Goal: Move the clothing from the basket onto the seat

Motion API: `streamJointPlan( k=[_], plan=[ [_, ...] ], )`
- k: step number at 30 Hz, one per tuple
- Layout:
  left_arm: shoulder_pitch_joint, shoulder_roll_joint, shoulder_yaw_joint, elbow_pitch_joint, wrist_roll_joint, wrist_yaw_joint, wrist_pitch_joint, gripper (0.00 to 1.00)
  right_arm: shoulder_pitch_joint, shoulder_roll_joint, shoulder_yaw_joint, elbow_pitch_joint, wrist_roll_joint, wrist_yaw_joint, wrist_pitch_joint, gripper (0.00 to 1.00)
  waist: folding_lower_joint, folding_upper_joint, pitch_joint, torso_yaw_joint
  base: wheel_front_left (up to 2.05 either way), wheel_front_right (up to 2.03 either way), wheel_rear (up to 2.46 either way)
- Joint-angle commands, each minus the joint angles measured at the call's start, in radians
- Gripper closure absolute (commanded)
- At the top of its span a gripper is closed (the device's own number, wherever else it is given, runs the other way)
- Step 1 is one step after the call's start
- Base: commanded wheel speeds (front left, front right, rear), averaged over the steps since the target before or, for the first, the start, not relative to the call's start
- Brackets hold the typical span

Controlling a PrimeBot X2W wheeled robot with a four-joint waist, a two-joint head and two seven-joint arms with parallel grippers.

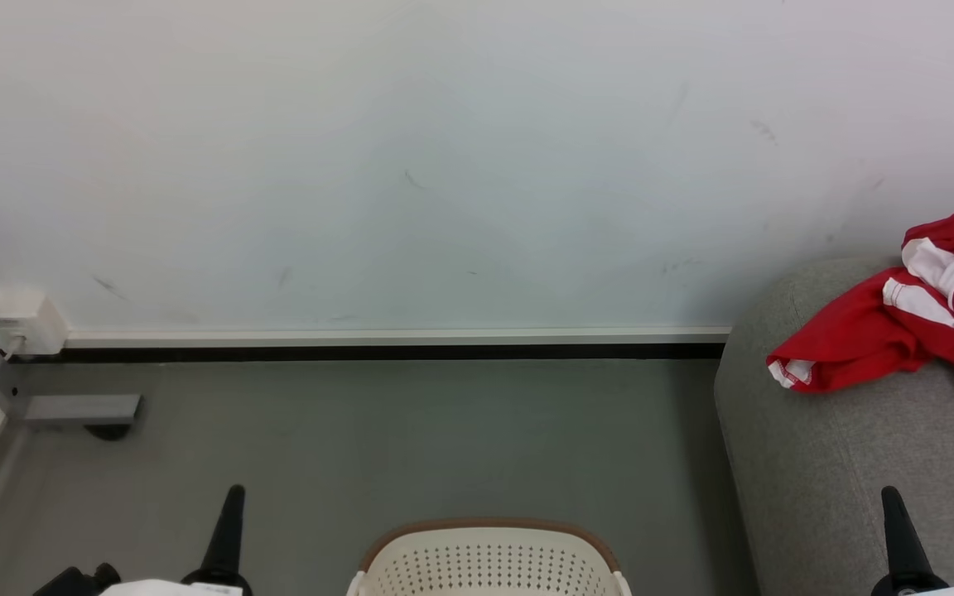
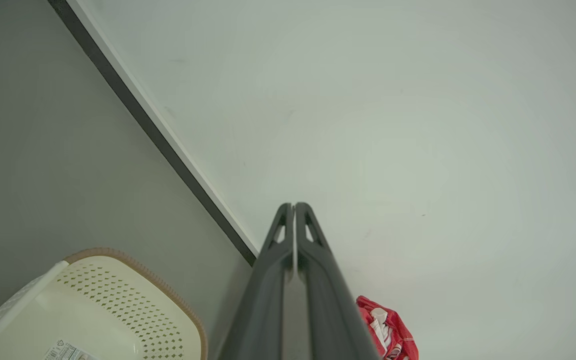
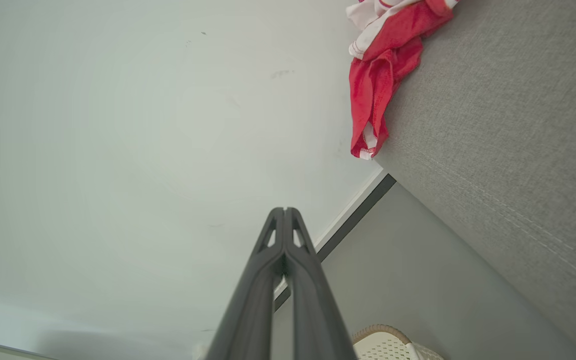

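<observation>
Red clothing with white stripes lies crumpled on the grey sofa at the right, beside the wall. It also shows in the right wrist view as red clothing on the sofa, and as a red bundle in the left wrist view. The cream basket with a brown rim stands on the floor at the bottom centre; the part of its inside that shows holds no garment. My left gripper is shut and empty, left of the basket. My right gripper is shut and empty over the sofa's front.
A white wall with a white and black skirting runs across ahead. A white socket box is on the wall at the far left, and a grey frame foot sits below it on the grey floor.
</observation>
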Motion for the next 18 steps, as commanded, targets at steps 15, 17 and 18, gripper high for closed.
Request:
streamJointPlan(
  k=[15,17,18],
  plan=[
    [-0.032,0.002,0.032,-0.023,-0.160,-0.014,0.042,1.00,-0.044,-0.011,-0.012,-0.014,0.167,-0.002,0.037,1.00,0.0000,0.0000,0.007,0.003,0.00,0.00,0.00],
    [-0.033,0.002,0.035,-0.024,-0.173,-0.015,0.048,1.00,-0.045,-0.011,-0.013,-0.014,0.185,-0.002,0.042,1.00,0.0000,0.0000,0.008,0.004,0.00,0.00,0.00],
    [-0.034,0.002,0.036,-0.024,-0.182,-0.015,0.050,1.00,-0.047,-0.011,-0.013,-0.014,0.193,-0.002,0.044,1.00,0.0000,0.0000,0.009,0.004,0.00,0.00,0.00]
  ],
)
